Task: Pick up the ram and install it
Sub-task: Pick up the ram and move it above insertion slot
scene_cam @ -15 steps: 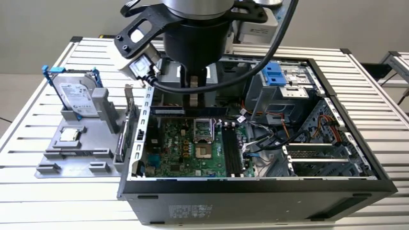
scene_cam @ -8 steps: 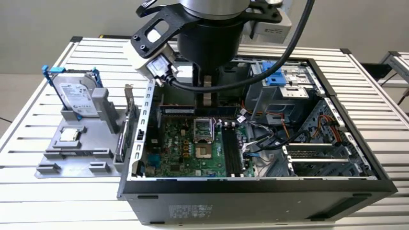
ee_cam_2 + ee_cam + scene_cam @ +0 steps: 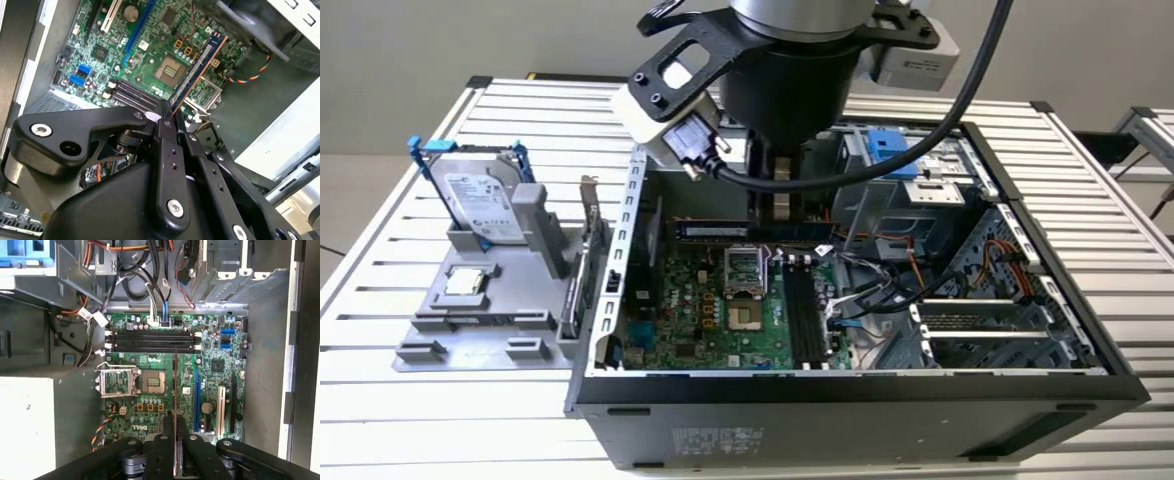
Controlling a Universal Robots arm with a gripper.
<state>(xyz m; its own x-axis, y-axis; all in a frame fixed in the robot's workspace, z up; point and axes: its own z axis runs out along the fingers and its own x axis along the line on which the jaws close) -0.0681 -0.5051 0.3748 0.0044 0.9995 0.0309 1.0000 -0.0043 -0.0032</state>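
Pinching ram between pincer tips, pressed together on its flat faces, inside open case on desk, away from the edge nearest the exterior view. Hanging clear above board, over the stretch beside CPU socket, crosswise to black slots and apart from them.

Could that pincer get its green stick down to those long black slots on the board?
Probably yes. The pincer grips the ram above the board, and the black slots lie uncovered. Cables bunch beside the slots, not over them, though the ram sits crosswise to them.
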